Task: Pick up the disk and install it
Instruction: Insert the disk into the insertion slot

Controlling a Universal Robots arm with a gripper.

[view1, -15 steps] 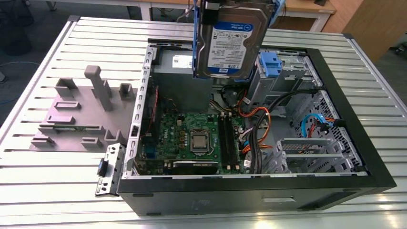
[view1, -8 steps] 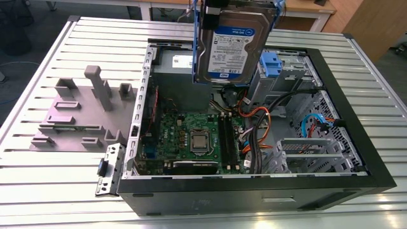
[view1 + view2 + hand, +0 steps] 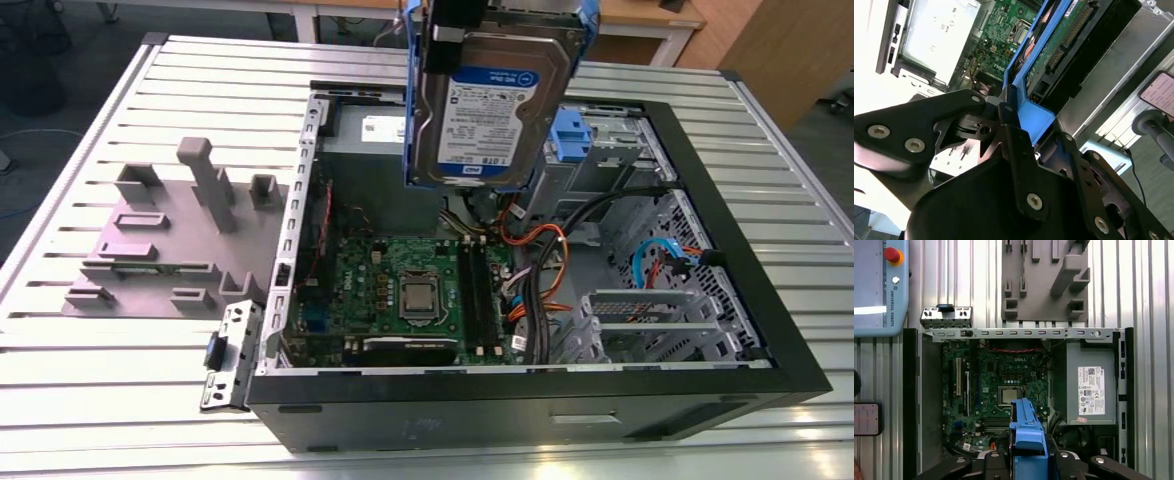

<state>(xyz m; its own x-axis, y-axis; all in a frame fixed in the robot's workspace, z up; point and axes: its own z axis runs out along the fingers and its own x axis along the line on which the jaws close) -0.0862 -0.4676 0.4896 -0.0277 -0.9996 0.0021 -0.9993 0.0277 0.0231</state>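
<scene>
Gripper: the gripper (image 3: 1004, 107) is pressed together on the blue carrier rail at one end of the disk; in the second wrist view the black fingers (image 3: 1014, 145) bracket that rail with no gap showing.
Disk position: the disk (image 3: 487, 100) is lifted clear and hangs in the air over the open computer case (image 3: 534, 405), touching nothing but the gripper.
Disk attitude: its long axis runs roughly up and down, tipped slightly. The labelled face is turned to the exterior camera, and the green circuit side shows in the second wrist view.
Direction from end effector: the disk extends straight away from the fingertips, down toward the case interior. In the first wrist view its blue end sits over the motherboard (image 3: 999, 385).
Key relation: the blue bracket (image 3: 573, 135) of the drive cage lies toward the exterior view's right of the disk's lower end and appears higher in that view than it. How far apart they are in depth, I cannot tell.
Case contents: CPU socket (image 3: 418, 293) is on the board, power supply (image 3: 1089, 390) is in one corner, and loose orange and black cables (image 3: 541, 260) run between the board and the cage.
Surroundings: the grey slotted fixture (image 3: 174, 240) on the slatted table (image 3: 94, 400) lies toward the exterior view's left, well apart from the disk.
Progress (judgement): the pick-up is done; the disk is not yet seated.
</scene>
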